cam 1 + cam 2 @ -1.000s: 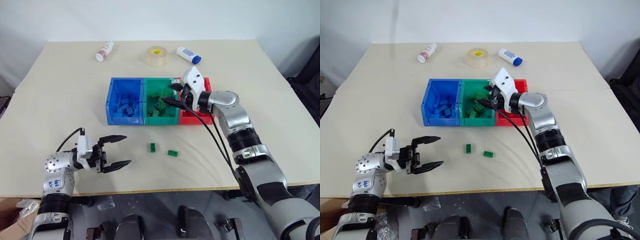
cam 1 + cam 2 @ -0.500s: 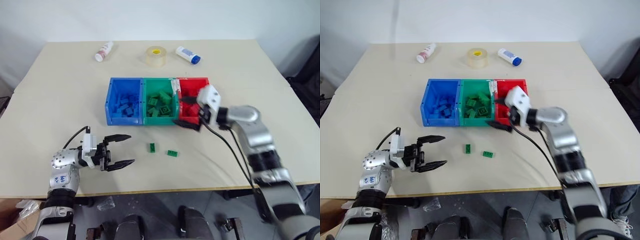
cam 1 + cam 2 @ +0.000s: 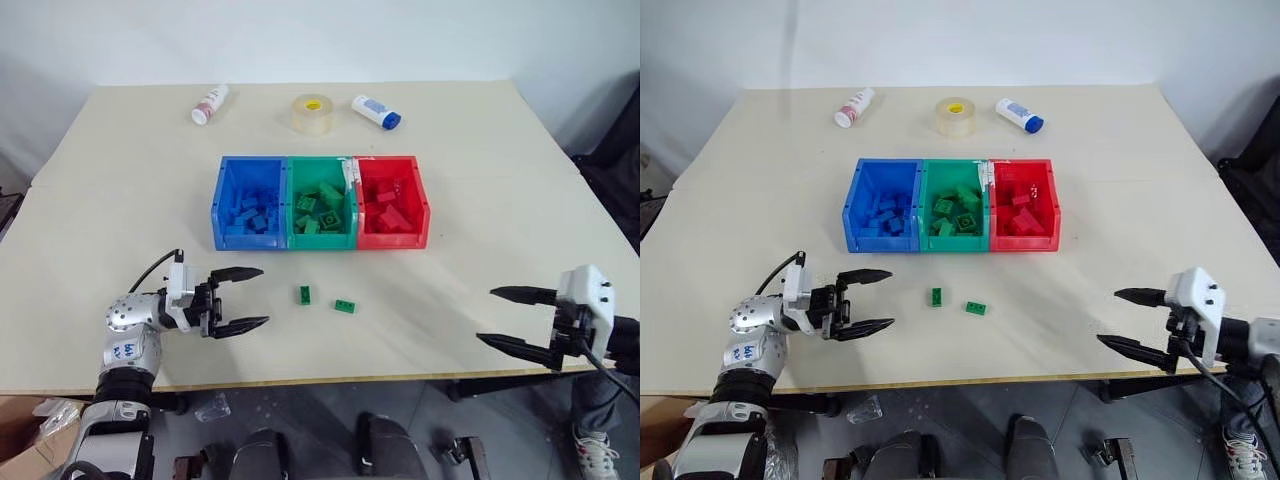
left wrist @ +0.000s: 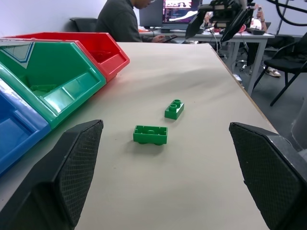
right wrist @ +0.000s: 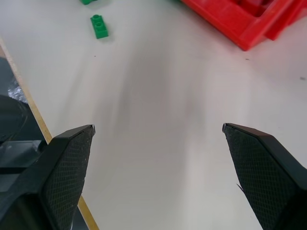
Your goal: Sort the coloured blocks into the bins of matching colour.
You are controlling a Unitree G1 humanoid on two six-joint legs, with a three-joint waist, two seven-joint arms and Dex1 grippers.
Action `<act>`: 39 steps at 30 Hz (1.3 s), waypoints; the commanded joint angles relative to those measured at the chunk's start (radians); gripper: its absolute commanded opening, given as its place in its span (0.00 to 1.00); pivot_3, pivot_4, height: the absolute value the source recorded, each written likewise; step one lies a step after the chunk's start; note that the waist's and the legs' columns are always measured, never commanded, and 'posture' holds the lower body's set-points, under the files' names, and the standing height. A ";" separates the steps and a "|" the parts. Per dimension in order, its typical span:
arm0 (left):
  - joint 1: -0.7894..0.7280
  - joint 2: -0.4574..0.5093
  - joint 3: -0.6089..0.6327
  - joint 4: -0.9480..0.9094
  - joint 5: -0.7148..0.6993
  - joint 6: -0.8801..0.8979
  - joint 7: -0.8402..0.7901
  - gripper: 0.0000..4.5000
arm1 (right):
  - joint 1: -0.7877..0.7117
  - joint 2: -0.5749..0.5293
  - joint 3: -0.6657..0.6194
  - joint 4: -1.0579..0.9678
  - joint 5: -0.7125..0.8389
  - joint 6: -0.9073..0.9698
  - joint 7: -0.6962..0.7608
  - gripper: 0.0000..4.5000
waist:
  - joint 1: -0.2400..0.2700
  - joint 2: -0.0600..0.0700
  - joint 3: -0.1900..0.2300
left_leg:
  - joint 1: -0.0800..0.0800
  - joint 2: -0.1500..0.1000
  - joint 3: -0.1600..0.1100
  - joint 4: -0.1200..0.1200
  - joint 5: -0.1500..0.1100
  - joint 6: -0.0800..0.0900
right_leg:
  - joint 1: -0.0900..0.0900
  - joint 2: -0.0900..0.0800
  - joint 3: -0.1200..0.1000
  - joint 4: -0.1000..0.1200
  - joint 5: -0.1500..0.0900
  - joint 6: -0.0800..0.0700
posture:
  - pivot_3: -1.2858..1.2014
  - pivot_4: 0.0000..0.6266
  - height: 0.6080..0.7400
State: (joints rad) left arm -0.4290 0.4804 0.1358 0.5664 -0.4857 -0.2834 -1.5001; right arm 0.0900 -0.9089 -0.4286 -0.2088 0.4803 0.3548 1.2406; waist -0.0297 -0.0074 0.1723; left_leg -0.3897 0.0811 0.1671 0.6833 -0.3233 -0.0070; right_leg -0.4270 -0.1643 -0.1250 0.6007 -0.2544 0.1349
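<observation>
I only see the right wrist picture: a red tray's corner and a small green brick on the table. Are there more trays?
Observer: Yes. A green bin stands against the red bin, and a blue bin beyond it, all in one row.
Operator: Is that brick the only loose one?
Observer: No, two green blocks lie on the table in front of the green bin.
Operator: Where's the other hand?
Observer: The left gripper is open and empty, to the left of those blocks.

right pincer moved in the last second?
Yes. The right pincer was over the green bin a second ago; it has pulled back toward the table's near right edge, well clear of the red bin, and stands open and empty.
</observation>
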 commanded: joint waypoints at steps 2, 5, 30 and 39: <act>-0.034 -0.006 -0.011 0.011 0.001 -0.016 -0.046 1.00 | -0.058 0.010 0.075 -0.102 0.025 0.039 -0.062 0.99 | 0.002 0.000 0.000 | 0.000 0.000 0.000 0.000 0.000 0.000 | 0.000 0.000 0.000 0.000 0.000 0.000 | 0.52 0.24 1.00; -0.042 -0.008 -0.015 0.018 0.001 -0.018 -0.047 1.00 | -0.115 0.036 0.164 -0.139 0.021 0.075 -0.110 0.99 | 0.003 0.000 0.000 | 0.000 0.000 0.000 0.000 0.000 0.000 | 0.000 0.000 0.000 0.000 0.000 0.000 | 0.52 0.24 1.00; 0.075 -0.004 -0.008 -0.129 -0.020 0.006 0.008 1.00 | -0.512 0.325 0.733 0.024 -0.288 0.107 -0.273 0.25 | 0.002 -0.001 0.000 | -0.002 0.000 0.000 0.001 0.000 0.000 | -0.001 0.000 -0.001 0.001 0.000 0.000 | 0.52 0.24 1.00; 0.066 -0.020 -0.012 -0.113 -0.014 -0.004 0.016 1.00 | -0.608 0.375 0.664 0.009 -0.228 0.126 -0.284 0.09 | 0.000 -0.001 0.000 | -0.002 0.000 0.000 0.001 0.000 0.000 | -0.001 0.000 -0.001 0.001 0.000 0.000 | 0.52 0.24 1.00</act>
State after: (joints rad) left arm -0.3620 0.4647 0.1121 0.4746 -0.4869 -0.2815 -1.4864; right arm -0.4704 -0.5521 0.2895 -0.1665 0.2145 0.4835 0.9675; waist -0.0295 -0.0081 0.1721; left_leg -0.3921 0.0812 0.1668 0.6843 -0.3238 -0.0065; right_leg -0.4284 -0.1643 -0.1263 0.6018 -0.2543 0.1348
